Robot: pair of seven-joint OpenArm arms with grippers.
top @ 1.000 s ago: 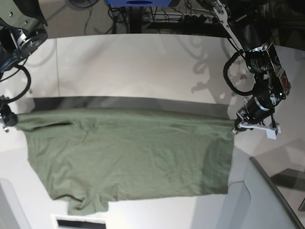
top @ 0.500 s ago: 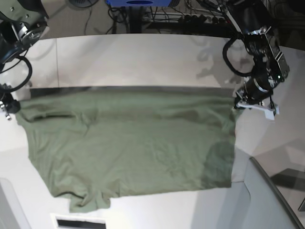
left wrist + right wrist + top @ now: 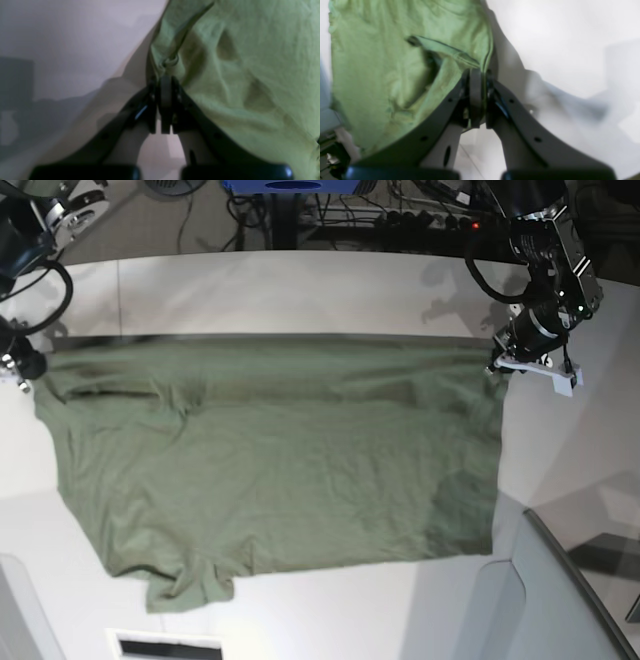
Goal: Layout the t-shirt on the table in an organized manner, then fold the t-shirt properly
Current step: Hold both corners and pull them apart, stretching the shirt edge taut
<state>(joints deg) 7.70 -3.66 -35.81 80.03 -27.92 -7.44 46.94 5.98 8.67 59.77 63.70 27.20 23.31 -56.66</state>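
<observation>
Base view: I see the t-shirt spread across the white bench, its long axis running side to side in this frame, from the left gripper on the frame's right to the right gripper at the frame's left edge. The far edge of the cloth is drawn into a nearly straight line between the two grippers, with a dark shadow band just behind it. One sleeve sticks out at the near left corner, so I read the shoulder end as pointing toward the frame's left and the hem toward the right; I cannot make out the collar. The near right corner of the cloth lies just beside the grey angled panel. From the left wrist camera, the jaws of the left gripper are clenched on a bunched, seamed corner of the t-shirt, with the rest of the fabric rising up and right of the tips, wrinkled. From the right wrist camera, the jaws of the right gripper are likewise pinched tight on a folded edge of the t-shirt, with the cloth spreading to the left of the tips over the bench.
</observation>
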